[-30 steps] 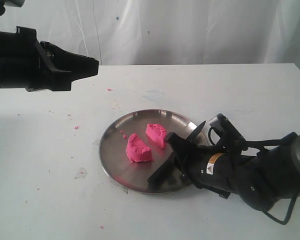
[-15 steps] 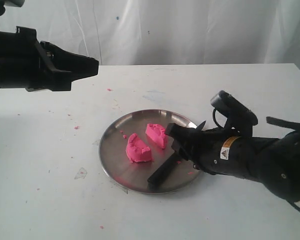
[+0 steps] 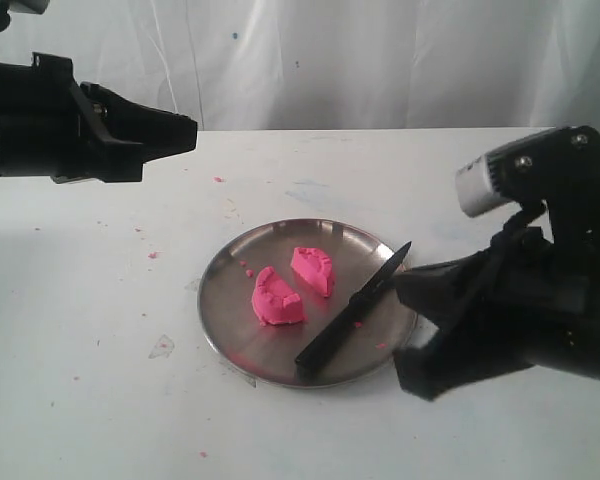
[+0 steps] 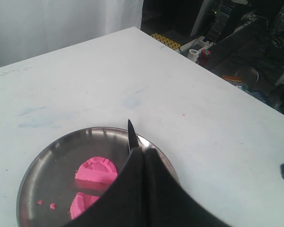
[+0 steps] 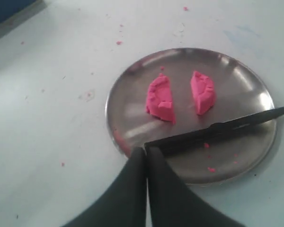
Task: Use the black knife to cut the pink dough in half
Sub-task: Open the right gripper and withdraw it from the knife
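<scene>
The pink dough lies in two half-round chunks [image 3: 277, 297] [image 3: 312, 270] on the steel plate [image 3: 220, 305], with a gap between them. The black knife [image 3: 352, 312] rests flat across the plate's right part, its tip over the far right rim, and nothing holds it. My right gripper [image 3: 405, 285] hangs shut and empty above the table just right of the plate. In the right wrist view its fingertips [image 5: 146, 150] sit over the plate's edge, near the knife [image 5: 217, 130] handle end. My left gripper [image 3: 188, 135] is shut, high at the far left; the left wrist view looks past it [image 4: 144, 151] at the dough [image 4: 97, 169].
Tiny pink crumbs [image 3: 152, 254] dot the white table and the plate [image 5: 210, 169]. The table's far edge meets a white curtain [image 3: 380, 60]. Beyond the table's right edge, the left wrist view shows dark equipment [image 4: 236, 33].
My right gripper stood open around the knife on the plate. It has since risen, drawn back to the right and shut with nothing in it. The knife and dough stayed put.
</scene>
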Robot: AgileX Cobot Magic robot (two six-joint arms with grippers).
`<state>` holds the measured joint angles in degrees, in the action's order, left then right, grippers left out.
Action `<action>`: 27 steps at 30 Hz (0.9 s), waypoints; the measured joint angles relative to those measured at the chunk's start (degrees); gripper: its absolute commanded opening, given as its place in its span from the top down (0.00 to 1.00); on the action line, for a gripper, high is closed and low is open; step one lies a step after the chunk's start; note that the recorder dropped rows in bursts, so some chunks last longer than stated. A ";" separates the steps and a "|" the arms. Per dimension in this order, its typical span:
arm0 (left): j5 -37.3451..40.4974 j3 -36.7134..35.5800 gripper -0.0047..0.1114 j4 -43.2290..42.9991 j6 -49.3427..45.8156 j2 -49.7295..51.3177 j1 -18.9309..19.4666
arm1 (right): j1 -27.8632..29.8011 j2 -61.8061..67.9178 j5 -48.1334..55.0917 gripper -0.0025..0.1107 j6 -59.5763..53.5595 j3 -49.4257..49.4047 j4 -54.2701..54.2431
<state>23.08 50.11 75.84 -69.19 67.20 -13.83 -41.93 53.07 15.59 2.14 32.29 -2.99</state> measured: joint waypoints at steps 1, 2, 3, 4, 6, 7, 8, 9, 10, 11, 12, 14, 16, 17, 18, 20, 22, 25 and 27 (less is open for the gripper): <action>0.00 0.00 0.96 0.00 0.00 0.00 0.00 | -2.11 -1.23 2.33 0.98 -3.77 0.00 -0.14; 0.00 0.00 0.96 0.00 0.00 0.00 0.00 | -3.25 -1.45 3.55 0.98 -6.16 0.00 -0.88; 0.00 0.00 0.96 0.00 0.00 0.00 0.00 | -5.15 -1.59 5.08 0.98 -11.79 -0.03 -2.40; 0.00 0.00 0.96 0.00 0.00 0.00 0.00 | -6.07 -1.59 5.50 0.98 -14.79 -0.15 -3.39; 0.00 0.00 0.96 0.00 0.00 0.00 0.00 | -8.12 -1.59 5.02 0.98 -21.89 -0.28 -4.54; 0.00 0.00 0.96 0.00 0.00 0.00 0.00 | -8.58 -1.59 3.70 0.98 -23.84 -0.28 -4.77; 0.00 0.00 0.96 0.00 0.00 0.00 0.00 | -8.61 -1.59 2.83 0.98 -24.15 -0.28 -4.76; 0.00 0.00 0.96 0.00 0.00 0.00 0.00 | -8.70 -1.59 1.19 0.98 -24.24 -0.28 -4.79; 0.00 0.00 0.96 0.00 0.00 0.00 0.00 | -8.74 -1.59 0.37 0.98 -23.99 -0.28 -4.79; 0.00 0.00 0.96 0.00 0.00 0.00 0.00 | -8.74 -1.59 0.24 0.98 -23.86 -0.28 -4.79; 0.00 0.00 0.96 0.00 0.00 0.00 0.00 | -8.74 -1.59 0.15 0.98 -23.86 -0.28 -4.89; 0.00 0.00 0.96 0.00 0.00 0.00 0.00 | -8.74 -1.59 0.15 0.98 -23.77 -0.28 -4.89; 0.00 0.00 0.96 0.00 0.00 0.00 0.00 | -8.74 -1.59 0.15 0.98 -23.77 -0.28 -4.89; 0.00 0.00 0.96 0.00 0.00 0.00 0.00 | -8.74 -1.59 0.15 0.98 -23.77 -0.28 -4.89; 0.00 0.00 0.96 0.00 0.00 0.00 0.00 | -8.74 -1.59 0.15 0.98 -23.77 -0.28 -4.91; 0.00 0.00 0.96 0.00 0.00 0.00 0.00 | -8.74 -1.59 0.15 0.98 -23.77 -0.28 -5.02; 0.00 0.00 0.96 0.00 0.00 0.00 0.00 | -8.74 -1.59 0.15 0.98 -23.77 -0.28 -5.02; 0.00 0.00 0.96 0.00 0.00 0.00 0.00 | -8.74 -1.59 0.15 0.98 -21.68 -0.28 -5.49; 0.00 0.00 0.96 0.00 0.00 0.00 0.00 | -8.74 -1.59 -0.74 0.98 -19.40 -0.28 -6.72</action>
<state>23.08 50.11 75.84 -69.19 67.20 -13.83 -50.67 51.48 14.85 -17.26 32.02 -9.71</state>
